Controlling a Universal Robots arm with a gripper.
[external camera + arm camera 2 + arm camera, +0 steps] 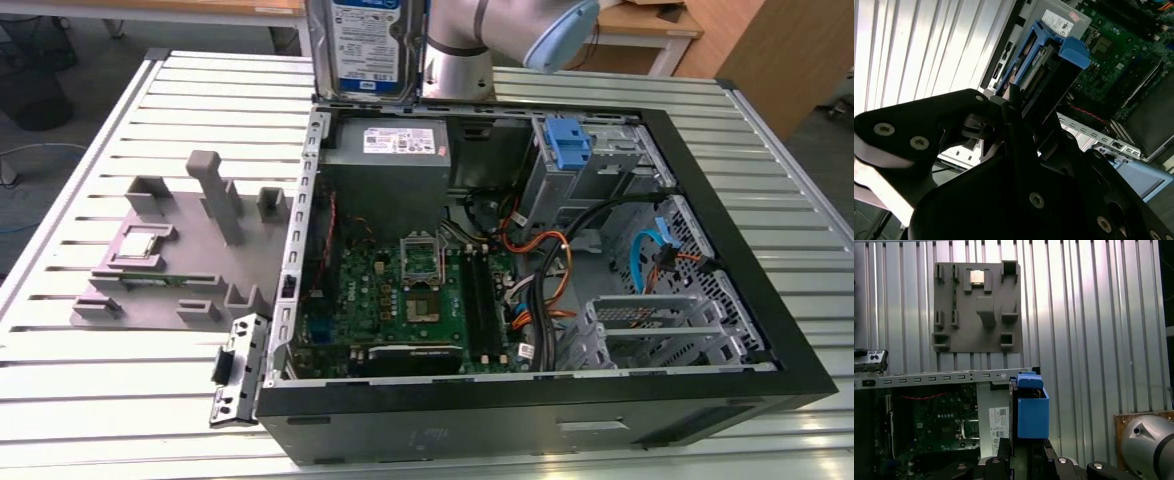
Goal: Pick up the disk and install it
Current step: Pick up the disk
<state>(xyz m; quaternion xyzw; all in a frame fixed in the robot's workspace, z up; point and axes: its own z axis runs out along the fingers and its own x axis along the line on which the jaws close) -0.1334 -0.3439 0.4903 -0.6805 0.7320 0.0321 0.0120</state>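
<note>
The disk hangs upright in the air above the rear edge of the open computer case, its white-and-blue label facing the exterior camera. The robot arm stands just to its right in the exterior view. In both wrist views the disk's blue carrier bracket sticks out from between the black fingers of my gripper. The gripper is shut on the disk, which is held clear of the case and the table.
Directly under the disk, inside the case, is a grey power supply. A blue bracket sits in the drive bay at the back right, and the motherboard with orange and blue cables fills the middle. A grey parts fixture lies on the slatted table.
</note>
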